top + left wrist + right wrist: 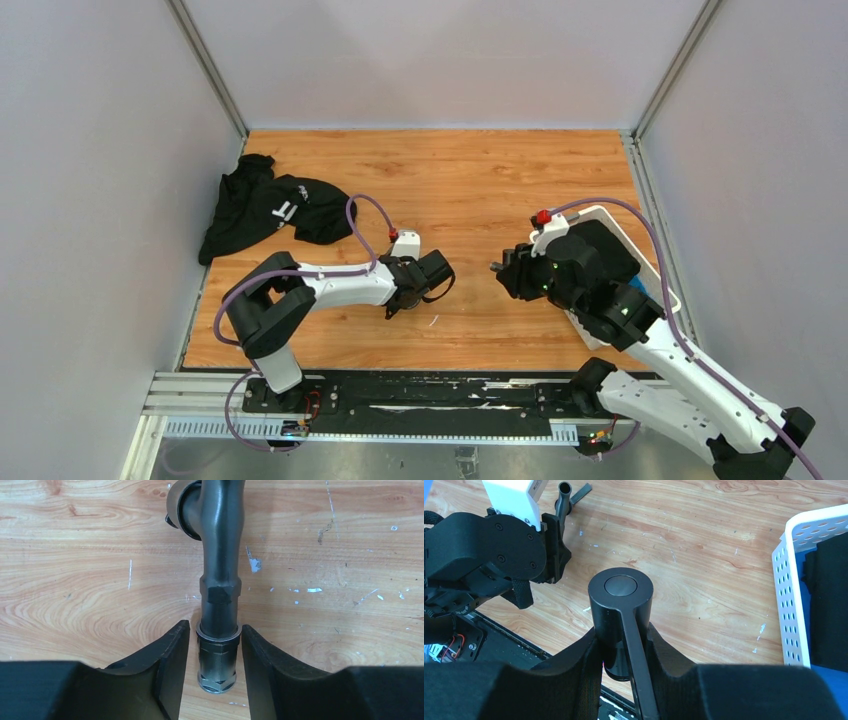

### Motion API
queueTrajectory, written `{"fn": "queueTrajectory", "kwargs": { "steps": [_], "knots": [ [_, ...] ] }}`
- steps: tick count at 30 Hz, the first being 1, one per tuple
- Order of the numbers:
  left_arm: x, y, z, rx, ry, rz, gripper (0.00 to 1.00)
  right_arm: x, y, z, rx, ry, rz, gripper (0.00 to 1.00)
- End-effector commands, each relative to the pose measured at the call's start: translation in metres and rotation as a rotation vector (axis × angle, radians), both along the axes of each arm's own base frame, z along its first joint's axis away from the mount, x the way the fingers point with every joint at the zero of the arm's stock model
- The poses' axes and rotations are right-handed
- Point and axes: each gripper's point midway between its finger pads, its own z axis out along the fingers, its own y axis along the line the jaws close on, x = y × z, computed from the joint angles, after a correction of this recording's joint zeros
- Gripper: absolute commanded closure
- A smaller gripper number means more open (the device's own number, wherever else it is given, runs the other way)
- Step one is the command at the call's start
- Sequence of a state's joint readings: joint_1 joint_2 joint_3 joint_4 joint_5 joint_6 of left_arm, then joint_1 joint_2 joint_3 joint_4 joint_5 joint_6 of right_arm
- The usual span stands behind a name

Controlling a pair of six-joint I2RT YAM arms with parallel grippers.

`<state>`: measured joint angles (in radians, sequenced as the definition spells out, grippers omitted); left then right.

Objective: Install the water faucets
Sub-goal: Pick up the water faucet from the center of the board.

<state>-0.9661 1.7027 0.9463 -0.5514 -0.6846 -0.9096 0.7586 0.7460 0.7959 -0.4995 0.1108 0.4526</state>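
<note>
Wood-grain tabletop (450, 170), scuffed with white flecks, fills the grey-walled booth. Low in the middle of the left wrist view, the left gripper (216, 650) has a finger close on each side of the threaded nut end of a dark faucet pipe (220, 555) lying on the wood (they are still closing on it). At the centre of the right wrist view, the right gripper (624, 652) is clamped on a round-capped lever faucet piece (620, 587). A white basket (791, 570) stands at the right edge.

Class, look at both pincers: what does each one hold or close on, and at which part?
The left pincer is still closing on the faucet pipe at its threaded nut end; the right pincer grips the lever-handle valve by the cylinder's sides, below the cap.
</note>
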Motion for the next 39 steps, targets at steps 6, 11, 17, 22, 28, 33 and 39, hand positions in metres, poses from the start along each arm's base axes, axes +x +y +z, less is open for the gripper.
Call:
{"fn": "queueTrajectory", "kwargs": {
  "steps": [6, 11, 17, 22, 28, 33, 39],
  "knots": [
    [-0.012, 0.018, -0.007, 0.096, 0.061, -0.011, 0.92, 0.005, -0.002, 0.013, 0.049, -0.016, -0.034, 1.00],
    [-0.007, 0.015, 0.024, 0.060, 0.017, -0.021, 1.00, 0.005, -0.002, 0.009, 0.045, -0.005, -0.028, 1.00],
    [0.002, -0.027, 0.148, -0.515, -0.132, -0.170, 1.00, 0.003, 0.008, 0.020, 0.071, -0.095, 0.064, 1.00],
    [0.001, -0.019, 0.261, -0.975, -0.323, -0.219, 1.00, -0.003, 0.031, 0.052, 0.236, -0.346, 0.214, 1.00],
    [-0.004, -0.021, 0.305, -1.203, -0.371, -0.208, 1.00, -0.009, 0.058, 0.101, 0.316, -0.688, 0.285, 1.00],
    [-0.004, -0.025, 0.309, -1.375, -0.375, -0.170, 1.00, -0.015, 0.087, 0.115, 0.146, -0.879, 0.291, 1.00],
    [-0.007, -0.009, 0.317, -1.457, -0.443, -0.093, 1.00, -0.027, 0.113, 0.115, -0.118, -1.042, 0.322, 1.00]
  ]
}}
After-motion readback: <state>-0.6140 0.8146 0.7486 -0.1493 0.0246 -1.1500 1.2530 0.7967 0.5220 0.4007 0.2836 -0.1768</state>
